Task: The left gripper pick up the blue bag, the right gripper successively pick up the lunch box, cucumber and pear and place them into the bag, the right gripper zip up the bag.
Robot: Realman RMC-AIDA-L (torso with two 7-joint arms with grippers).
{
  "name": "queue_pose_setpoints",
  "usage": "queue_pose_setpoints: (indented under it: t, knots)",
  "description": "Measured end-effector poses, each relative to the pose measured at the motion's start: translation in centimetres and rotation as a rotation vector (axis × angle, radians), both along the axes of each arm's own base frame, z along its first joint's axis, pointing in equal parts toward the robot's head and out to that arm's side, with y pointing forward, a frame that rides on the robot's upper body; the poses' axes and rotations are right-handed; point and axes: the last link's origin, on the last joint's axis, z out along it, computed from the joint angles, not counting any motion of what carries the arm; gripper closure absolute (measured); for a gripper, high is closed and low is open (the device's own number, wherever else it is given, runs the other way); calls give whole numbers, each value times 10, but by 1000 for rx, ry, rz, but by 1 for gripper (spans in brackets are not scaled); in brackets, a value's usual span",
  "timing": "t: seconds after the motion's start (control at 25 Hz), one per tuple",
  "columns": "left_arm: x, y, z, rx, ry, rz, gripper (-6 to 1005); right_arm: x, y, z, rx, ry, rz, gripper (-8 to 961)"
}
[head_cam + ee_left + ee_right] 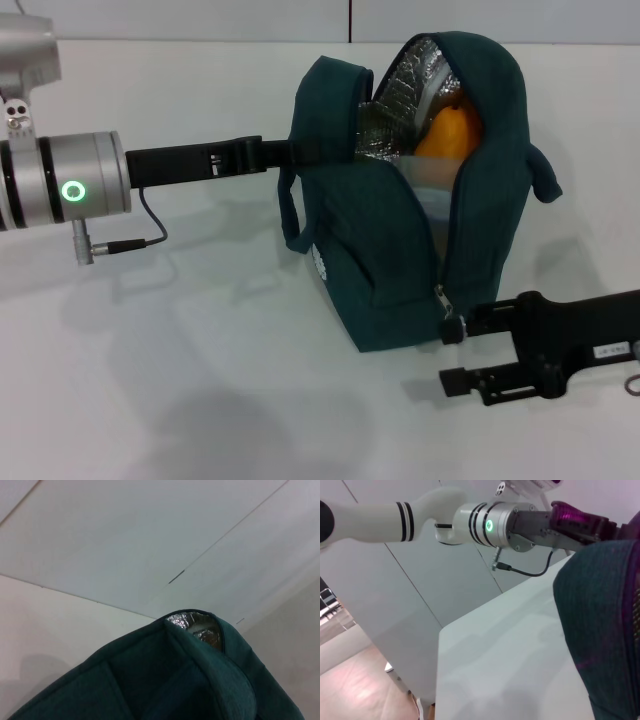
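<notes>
The blue bag (400,250) stands upright on the white table, its top unzipped and the silver foil lining showing. The orange-yellow pear (450,130) sits high inside the opening, with a pale blue piece of the lunch box (432,190) below it. The cucumber is hidden. My left gripper (285,155) reaches in from the left and is shut on the bag's upper back flap. My right gripper (452,352) is low at the bag's front right corner and open. Its upper finger (480,320) touches the zip pull (446,322). The bag (175,680) fills the lower left wrist view.
The bag's strap handle (290,215) hangs down its left side and another sticks out at the right (545,175). A cable (130,243) dangles under the left wrist. The table edge (440,630) and the floor beyond show in the right wrist view.
</notes>
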Motion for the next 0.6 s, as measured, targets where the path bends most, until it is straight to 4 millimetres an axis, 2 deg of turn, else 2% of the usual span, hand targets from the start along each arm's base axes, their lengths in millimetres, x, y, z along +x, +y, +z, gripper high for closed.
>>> queue_pose_setpoints:
  t: [0.28,0.6]
  knots:
    - [0,0,0,0,-1,1,912,4,-3,8,-6,10,2,325]
    - [3,2,0,1,-1,-6,910,8,4,-3,50,-27,-28,336]
